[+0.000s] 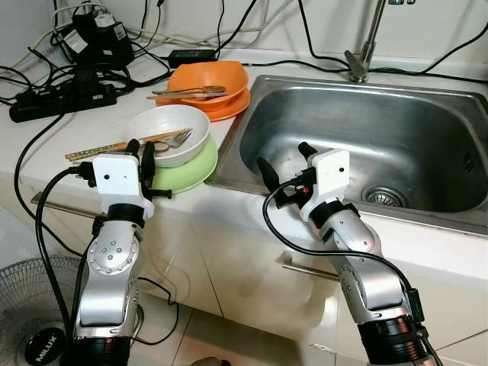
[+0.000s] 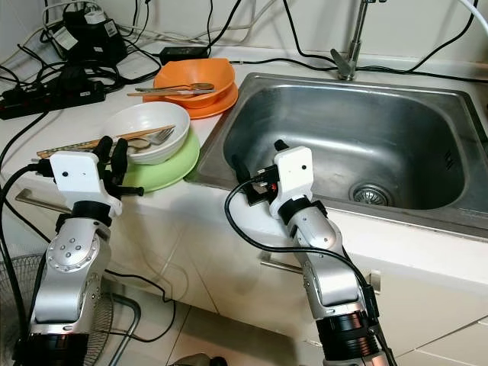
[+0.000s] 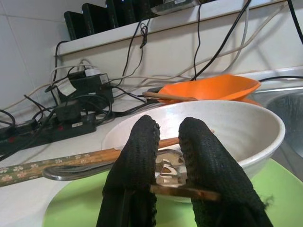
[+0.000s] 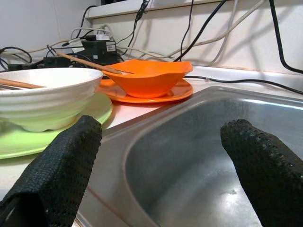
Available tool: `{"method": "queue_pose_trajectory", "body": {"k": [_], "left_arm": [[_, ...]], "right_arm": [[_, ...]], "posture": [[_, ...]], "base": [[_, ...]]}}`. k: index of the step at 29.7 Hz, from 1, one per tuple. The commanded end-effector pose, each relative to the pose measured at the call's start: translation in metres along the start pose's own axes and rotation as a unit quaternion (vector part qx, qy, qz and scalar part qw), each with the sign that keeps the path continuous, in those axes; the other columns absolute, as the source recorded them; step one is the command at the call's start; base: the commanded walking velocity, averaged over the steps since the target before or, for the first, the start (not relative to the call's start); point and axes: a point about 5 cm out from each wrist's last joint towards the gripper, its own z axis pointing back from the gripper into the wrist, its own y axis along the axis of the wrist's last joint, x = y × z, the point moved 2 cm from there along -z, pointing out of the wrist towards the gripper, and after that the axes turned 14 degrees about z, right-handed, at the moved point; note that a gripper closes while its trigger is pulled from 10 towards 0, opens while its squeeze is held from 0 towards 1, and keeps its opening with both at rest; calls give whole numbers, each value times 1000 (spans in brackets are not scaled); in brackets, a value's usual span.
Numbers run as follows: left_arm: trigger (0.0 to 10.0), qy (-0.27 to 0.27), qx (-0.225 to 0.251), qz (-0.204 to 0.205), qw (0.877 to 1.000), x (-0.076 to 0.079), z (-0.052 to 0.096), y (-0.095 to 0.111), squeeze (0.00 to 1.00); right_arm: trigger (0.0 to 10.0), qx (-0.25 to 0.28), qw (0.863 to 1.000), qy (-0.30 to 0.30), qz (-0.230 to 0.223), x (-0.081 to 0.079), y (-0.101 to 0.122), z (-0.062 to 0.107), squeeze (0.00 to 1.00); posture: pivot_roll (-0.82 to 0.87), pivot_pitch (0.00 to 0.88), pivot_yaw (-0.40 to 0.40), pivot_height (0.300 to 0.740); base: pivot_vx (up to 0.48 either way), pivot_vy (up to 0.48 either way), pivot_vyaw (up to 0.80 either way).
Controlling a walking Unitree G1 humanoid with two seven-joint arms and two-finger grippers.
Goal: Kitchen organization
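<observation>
A white bowl stands on a green plate on the counter left of the sink. A fork lies in the bowl and chopsticks rest across its rim. My left gripper is at the bowl's near rim by the chopsticks, its fingers pressed almost together; a thin brown stick crosses them low down. Behind, an orange bowl with a spoon sits on an orange plate. My right gripper hovers open over the sink's front left corner, holding nothing.
A faucet rises behind the sink, and the drain lies at its bottom. A power strip, adapters and tangled cables crowd the counter's back left. A fan stands on the floor on the left. Drawer handles run below the counter edge.
</observation>
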Motion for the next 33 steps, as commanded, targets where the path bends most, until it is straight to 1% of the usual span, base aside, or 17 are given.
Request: {"method": "queue_pose_trajectory", "body": {"k": [1, 2, 3, 4, 6, 8, 10, 14, 17, 21, 23, 24, 25, 27, 30, 33], "left_arm": [[0, -4, 3, 7, 1000, 1, -3, 5, 0], [0, -4, 3, 7, 1000, 1, -3, 5, 0], [0, -5, 4, 29, 1000, 4, -8, 12, 0], [0, -5, 4, 39, 999, 5, -10, 16, 0], [0, -8, 14, 57, 998, 11, -17, 29, 0], [0, -9, 15, 55, 998, 14, -21, 33, 0], [0, -5, 13, 76, 997, 16, -24, 38, 0], [0, 10, -13, 109, 994, 17, -29, 42, 0], [0, 11, -25, 114, 993, 18, -31, 45, 0], [0, 11, -42, 108, 993, 18, -31, 42, 0], [0, 17, -57, 108, 992, 16, -29, 37, 0], [0, 22, -73, 111, 991, 15, -27, 32, 0], [0, 22, -73, 111, 991, 15, -27, 32, 0], [0, 24, -88, 116, 989, 16, -26, 30, 0], [0, 25, -117, 132, 984, 18, -26, 26, 0], [0, 23, -132, 153, 979, 21, -27, 28, 0]], "right_arm": [[10000, 7, 1000, -1, 0, -1, 3, 0, 0], [10000, 7, 1000, -1, 0, -1, 3, 0, 0], [10000, 6, 1000, 0, 0, -1, 2, 0, 0], [10000, 6, 1000, 0, 0, -1, 2, 0, 0], [10000, 5, 1000, 1, -1, -1, 2, 0, 0], [10000, 5, 1000, 2, -1, -2, 2, 0, 0], [10000, 6, 1000, 2, -1, -2, 2, 0, 0], [10000, 7, 1000, 2, -1, -2, 3, -1, 0], [10000, 6, 1000, 1, -1, -1, 3, -1, 0], [10000, 6, 1000, 2, 0, -2, 2, -1, 0], [10000, 7, 1000, 1, 0, -1, 3, -1, 0], [10000, 7, 1000, 0, 0, -1, 3, -1, 0], [10000, 7, 1000, 0, 0, -1, 3, -1, 0], [10000, 7, 1000, 0, 1, 0, 3, -1, 0], [10000, 7, 1000, 0, 1, 0, 3, -1, 0], [10000, 7, 1000, 0, 1, 0, 3, -1, 0]], "posture": [[-29, 42, 110, 740], [-29, 42, 110, 740], [-29, 44, 109, 740], [-29, 44, 109, 740], [-26, 45, 107, 740], [-26, 45, 107, 740], [-26, 45, 107, 740], [-27, 45, 108, 740], [-26, 45, 107, 740], [-26, 44, 107, 740], [-26, 44, 107, 740], [-26, 43, 107, 740], [-26, 43, 107, 740], [-26, 43, 106, 740], [-27, 43, 105, 740], [-27, 44, 104, 740]], "base": [[0, 0, 0], [0, 0, 0], [0, 0, 0], [0, 0, 0], [0, 0, 0], [0, 0, 0], [0, 0, 0], [0, 0, 0], [0, 0, 0], [0, 0, 0], [0, 0, 0], [0, 0, 0], [0, 0, 0], [0, 0, 0], [0, 0, 0], [0, 0, 0]]}}
